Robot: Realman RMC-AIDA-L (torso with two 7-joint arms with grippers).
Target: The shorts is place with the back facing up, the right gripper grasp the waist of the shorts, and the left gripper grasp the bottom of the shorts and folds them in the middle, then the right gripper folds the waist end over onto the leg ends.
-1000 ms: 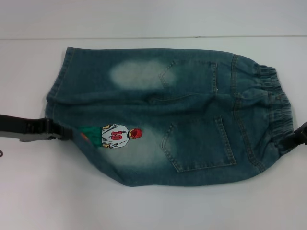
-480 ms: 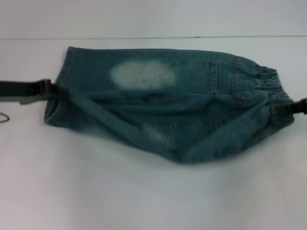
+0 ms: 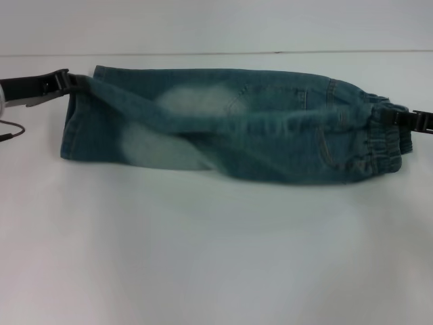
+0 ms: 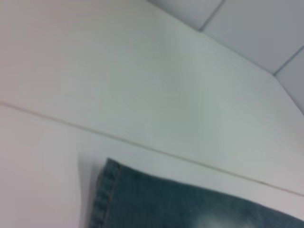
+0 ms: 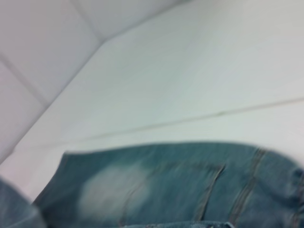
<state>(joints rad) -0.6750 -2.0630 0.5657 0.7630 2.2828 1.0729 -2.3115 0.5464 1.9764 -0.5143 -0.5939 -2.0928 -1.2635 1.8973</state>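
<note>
The left gripper (image 3: 73,82) has its fingers clamped on the bottom of the shorts (image 3: 84,84), lifted at the far left. The right gripper (image 3: 387,116) pinches the waist end (image 3: 382,135) at the far right. Between them the shorts (image 3: 223,128) stretch across the white counter (image 3: 216,257), the near half raised and partly carried over the far half. Judgement: both grippers should move together, keeping the cloth taut, so the edges land aligned.

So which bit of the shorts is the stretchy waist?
Find the white table, then the blue-green shorts lying across it. The waist is their end on the robot's right, held by the right end effector; it alone is puckered.
</note>
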